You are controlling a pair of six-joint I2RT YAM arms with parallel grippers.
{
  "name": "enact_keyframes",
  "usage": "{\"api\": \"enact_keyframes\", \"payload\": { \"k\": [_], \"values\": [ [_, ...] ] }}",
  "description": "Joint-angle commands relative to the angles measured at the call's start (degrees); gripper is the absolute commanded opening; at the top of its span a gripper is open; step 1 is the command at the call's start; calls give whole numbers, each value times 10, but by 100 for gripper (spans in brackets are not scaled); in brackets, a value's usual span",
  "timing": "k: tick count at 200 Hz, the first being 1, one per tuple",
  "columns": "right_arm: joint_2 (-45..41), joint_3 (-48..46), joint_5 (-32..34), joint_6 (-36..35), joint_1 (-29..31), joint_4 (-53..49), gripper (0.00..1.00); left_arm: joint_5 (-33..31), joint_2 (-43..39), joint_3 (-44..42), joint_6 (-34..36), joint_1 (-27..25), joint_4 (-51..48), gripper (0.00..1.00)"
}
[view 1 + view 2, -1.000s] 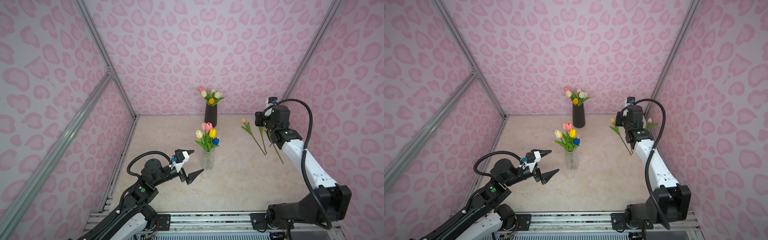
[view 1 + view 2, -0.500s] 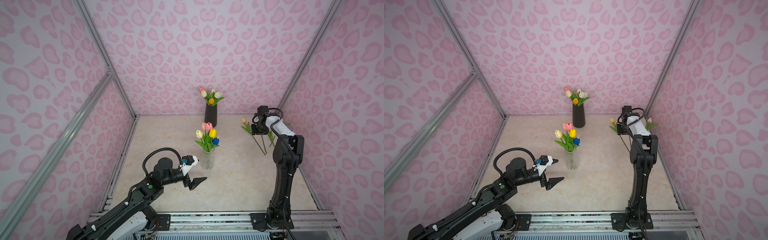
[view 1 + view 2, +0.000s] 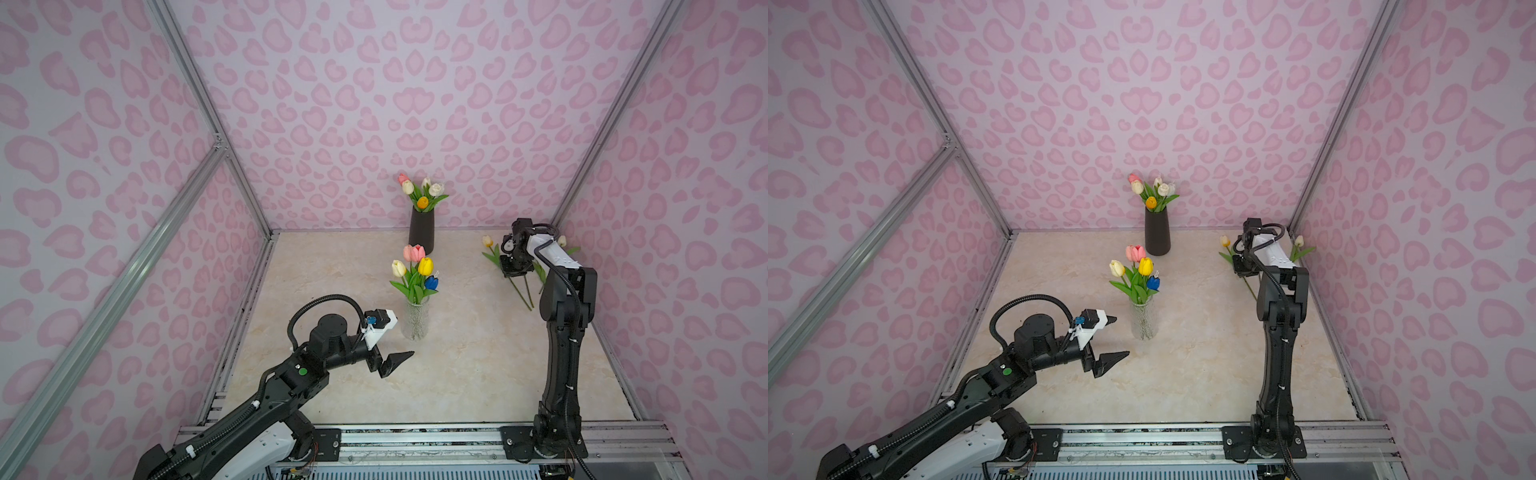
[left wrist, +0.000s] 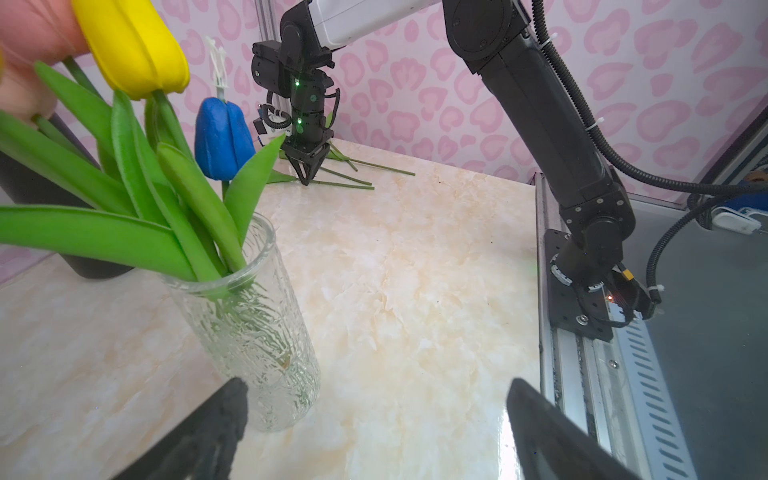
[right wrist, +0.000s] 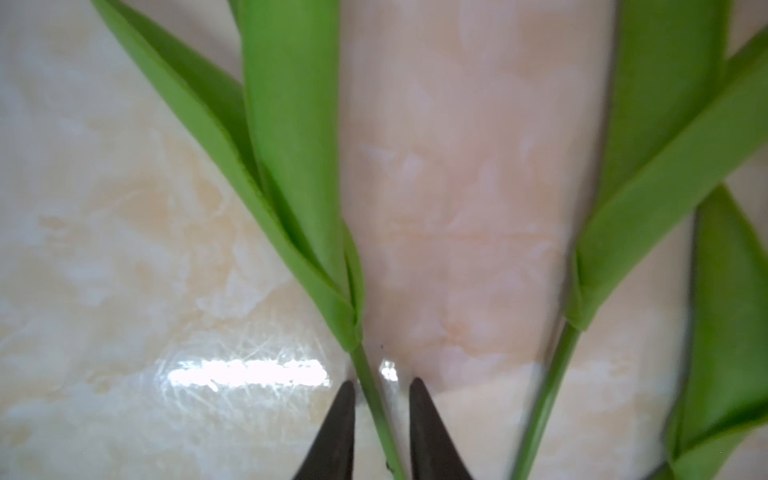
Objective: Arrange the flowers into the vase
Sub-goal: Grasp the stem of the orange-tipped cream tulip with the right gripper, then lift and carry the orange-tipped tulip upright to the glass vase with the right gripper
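Observation:
A clear glass vase (image 3: 417,320) (image 3: 1144,320) stands mid-table and holds several flowers: pink, cream, yellow and blue. My left gripper (image 3: 401,338) (image 4: 376,399) hovers just left of it, open and empty. Loose flowers lie at the back right, one with a cream head (image 3: 487,241) and one with a white head (image 3: 562,241). My right gripper (image 3: 515,272) (image 5: 380,386) points down onto them. Its jaws stand narrowly apart astride one thin green stem (image 5: 376,399), just below the leaves. A second stem (image 5: 544,395) lies beside it.
A black vase (image 3: 422,232) (image 3: 1157,235) with several tulips stands at the back wall. Pink patterned walls close in three sides. A metal rail (image 3: 415,436) runs along the front edge. The right arm's upright column (image 3: 561,353) stands front right.
The right arm has folded upright and lowered its gripper onto the loose flowers, its jaws narrowing round a stem. The left gripper has moved right, nearer the glass vase, still open.

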Motion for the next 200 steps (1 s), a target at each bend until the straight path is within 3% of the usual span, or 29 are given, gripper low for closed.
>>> {"api": "enact_keyframes", "payload": {
  "k": [1, 51, 82, 114, 138, 200],
  "values": [
    [24, -5, 12, 0, -2, -11, 11, -16, -6, 9, 9, 0, 26, 98],
    [-7, -13, 0, 7, 22, -1, 0, -137, -87, -18, 21, 1, 39, 99],
    [-129, -125, -25, 47, 34, 94, 0, -207, -177, -68, 10, 11, 103, 97],
    [-268, -279, -34, 99, 50, 208, 0, -292, -214, -96, -4, 17, 122, 97],
    [-368, -389, -27, 128, 70, 266, 0, -327, -195, -89, -2, 28, 137, 97],
    [-617, -579, -84, 159, 116, 422, 0, -293, -67, -47, -13, 45, 205, 97]
  ]
}}
